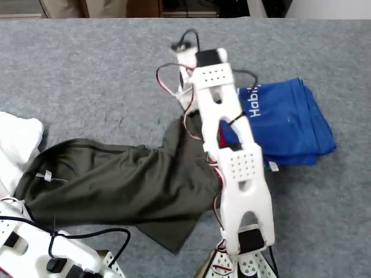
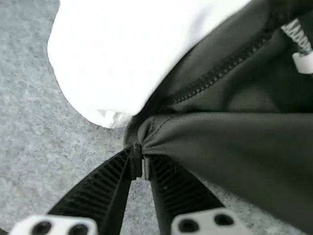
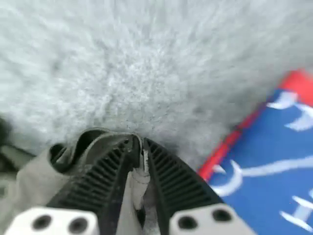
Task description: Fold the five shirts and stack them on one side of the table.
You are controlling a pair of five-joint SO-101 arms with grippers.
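Bright, even light all over. Barely any shadows on the grey surface (image 1: 87,69), but the white shirt (image 2: 137,54) is partly blown out.

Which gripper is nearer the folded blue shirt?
Right. The right gripper pinches the olive shirt close beside the blue shirt; the left gripper pinches the olive shirt's opposite end, by the white shirt.

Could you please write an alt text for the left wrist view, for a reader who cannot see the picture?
The left claw is shut on a bunched edge of the dark green shirt. A white shirt lies right beside the dark fabric, and under both is the grey table.
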